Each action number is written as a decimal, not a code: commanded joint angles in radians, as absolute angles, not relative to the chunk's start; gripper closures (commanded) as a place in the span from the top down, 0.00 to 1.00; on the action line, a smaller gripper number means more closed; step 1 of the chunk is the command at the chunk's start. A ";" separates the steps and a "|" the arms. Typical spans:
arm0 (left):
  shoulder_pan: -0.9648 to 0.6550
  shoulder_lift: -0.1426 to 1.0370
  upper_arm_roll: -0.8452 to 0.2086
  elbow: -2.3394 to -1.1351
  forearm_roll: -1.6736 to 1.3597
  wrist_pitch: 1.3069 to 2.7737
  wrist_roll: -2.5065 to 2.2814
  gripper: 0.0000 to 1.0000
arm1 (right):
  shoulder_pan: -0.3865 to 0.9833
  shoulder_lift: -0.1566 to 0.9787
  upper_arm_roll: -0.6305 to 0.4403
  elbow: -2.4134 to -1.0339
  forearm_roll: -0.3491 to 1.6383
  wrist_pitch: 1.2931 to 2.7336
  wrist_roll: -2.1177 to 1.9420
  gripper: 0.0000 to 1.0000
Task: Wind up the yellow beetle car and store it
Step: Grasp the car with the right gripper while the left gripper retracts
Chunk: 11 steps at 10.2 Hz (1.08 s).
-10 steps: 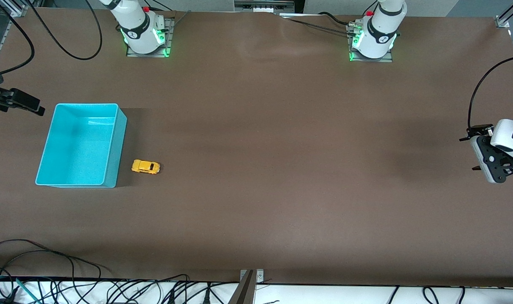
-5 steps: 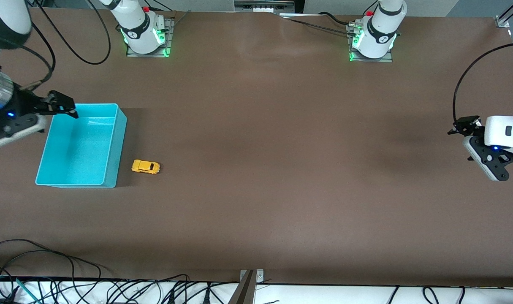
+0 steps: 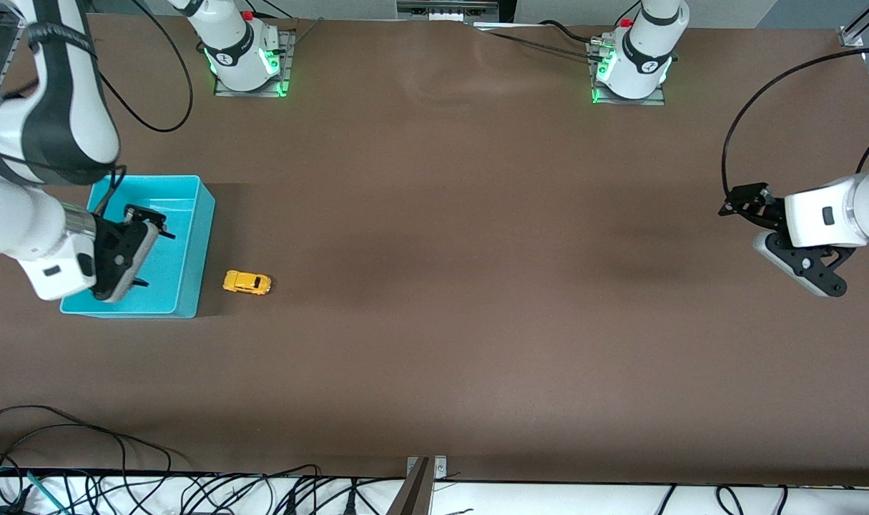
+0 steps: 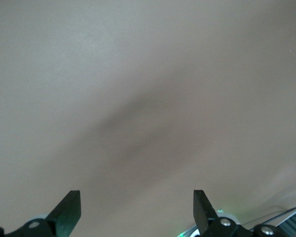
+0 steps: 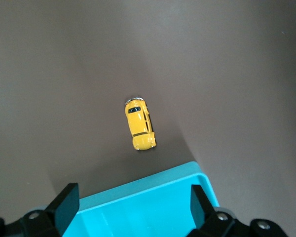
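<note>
Item: car [image 3: 247, 282], yellow, sitting on its wheels on the bare table [image 3: 477, 300], just beside the bin's long wall, toward the right arm's end and well in from every table edge. Untouched; not yet wound, not yet stored.

Item: bin [image 3: 191, 243], turquoise, open-topped, nothing showing inside it.

Item: right gripper [image 3: 144, 247], hanging over the bin, fingers spread wide and holding nothing. In the right wrist view the car [image 5: 139, 124] is lying just outside the bin's corner [image 5: 197, 173].

Item: left gripper [image 3: 731, 202], moving over the table at the left arm's end, fingers spread, empty, well apart from the car.

Risks, judged:
- The car is small and rounded; a pinch that lands off-centre is likely to squirt it away on its wheels.
- The bin wall is standing close by, so a finger coming down on that side could be striking the rim or shoving the bin.
- Winding needs wheels pressed to the table; too light a grip could let the car slip free.
</note>
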<state>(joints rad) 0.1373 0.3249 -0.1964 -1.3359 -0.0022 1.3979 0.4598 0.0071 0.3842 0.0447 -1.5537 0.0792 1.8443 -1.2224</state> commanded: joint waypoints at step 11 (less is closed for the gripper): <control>0.031 -0.032 -0.101 -1.677 -0.043 1.631 0.000 1.00 | 0.104 0.429 0.043 -2.100 0.083 2.658 -1.498 1.00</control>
<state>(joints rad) 0.0045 0.0098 -0.0982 -1.6485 -0.0366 1.6404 0.0074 0.1062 0.4410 0.0425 -2.0473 0.0798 2.5896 -1.4570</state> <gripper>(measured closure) 0.000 0.000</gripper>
